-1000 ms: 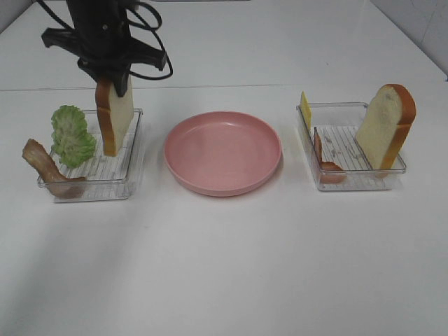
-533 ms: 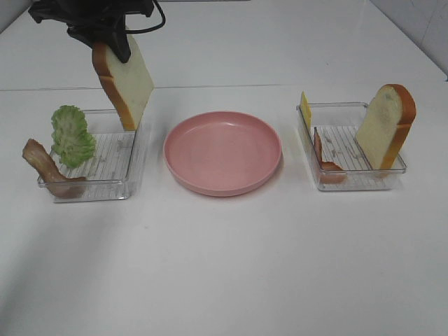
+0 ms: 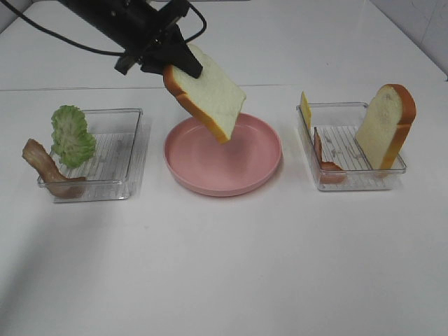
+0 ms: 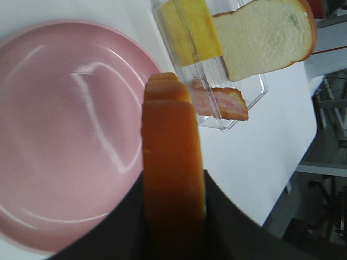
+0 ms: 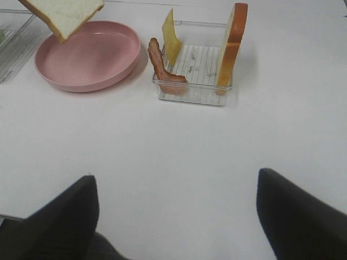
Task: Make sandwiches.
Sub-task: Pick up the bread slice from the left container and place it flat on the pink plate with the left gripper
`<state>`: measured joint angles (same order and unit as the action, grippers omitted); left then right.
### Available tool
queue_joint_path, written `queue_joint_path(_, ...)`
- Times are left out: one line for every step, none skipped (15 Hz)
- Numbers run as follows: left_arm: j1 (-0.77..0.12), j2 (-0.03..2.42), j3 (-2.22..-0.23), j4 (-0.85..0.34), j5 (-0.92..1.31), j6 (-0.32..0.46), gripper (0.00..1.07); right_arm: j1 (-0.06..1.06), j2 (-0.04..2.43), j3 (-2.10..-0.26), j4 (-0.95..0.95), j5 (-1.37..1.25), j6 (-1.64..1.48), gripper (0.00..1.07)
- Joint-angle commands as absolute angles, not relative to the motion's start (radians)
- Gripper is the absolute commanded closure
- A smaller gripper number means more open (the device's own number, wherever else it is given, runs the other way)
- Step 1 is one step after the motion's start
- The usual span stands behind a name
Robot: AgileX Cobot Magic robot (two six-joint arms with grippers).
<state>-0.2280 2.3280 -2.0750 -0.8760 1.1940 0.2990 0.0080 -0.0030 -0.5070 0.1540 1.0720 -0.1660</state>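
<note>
My left gripper (image 3: pixel 175 64) is shut on a thick white bread slice (image 3: pixel 208 93) with an orange-brown crust (image 4: pixel 172 162). It holds the slice tilted in the air above the left part of the pink plate (image 3: pixel 259 168). The left tray (image 3: pixel 133 150) holds a green lettuce leaf (image 3: pixel 71 135) and a bacon strip (image 3: pixel 43 164). The right tray (image 3: pixel 353 182) holds a second bread slice (image 3: pixel 385 126), a yellow cheese slice (image 3: pixel 305 108) and a bacon strip (image 3: pixel 325 159). My right gripper (image 5: pixel 176 211) is open and empty above bare table, well short of the right tray (image 5: pixel 195 95).
The pink plate (image 4: pixel 59 141) has nothing lying on it. White table (image 3: pixel 224 266) stretches in front of the trays and plate. The table's right edge (image 4: pixel 282 179) shows beyond the right tray in the left wrist view.
My left gripper has lifted the bread slice out of the left tray and carried it right, over the pink plate. The slice has tilted. The right arm has not moved.
</note>
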Motion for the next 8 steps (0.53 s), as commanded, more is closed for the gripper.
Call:
queue_joint_path(-0.232,2.396,-2.079,-1.001,1.176,0.362,1.07,0.003,-0.018,-0.505,0.156,1.064,-0.163,0.31)
queue_joint_path(-0.232,2.425,-2.08,-1.022,1.157,0.374,1.07,0.003,-0.018,-0.505,0.156,1.064,-0.163,0.31)
queue_joint_path(-0.232,2.445,-2.08,-1.027,1.137,0.373,1.07,0.003,-0.018,-0.505,0.156,1.064,-0.163,0.31)
queue_joint_path(-0.232,2.466,-2.08,-1.035,1.121,0.373,1.07,0.003,-0.018,-0.505,0.156,1.064,-0.163,0.31)
queue_joint_path(-0.232,2.475,-2.08,-1.042,1.116,0.373,1.07,0.003,-0.018,-0.505,0.156,1.064,-0.163,0.31)
queue_joint_path(-0.236,2.511,-2.08,-1.073,1.113,0.372,1.07,0.003,-0.018,-0.505,0.155,1.064,-0.163,0.31)
queue_joint_path(-0.238,2.518,-2.08,-1.072,1.113,0.372,1.07,0.003,-0.018,-0.505,0.155,1.064,-0.163,0.31)
queue_joint_path(-0.246,2.526,-2.08,-1.075,1.112,0.365,1.07,0.003,-0.018,-0.505,0.155,1.064,-0.163,0.31)
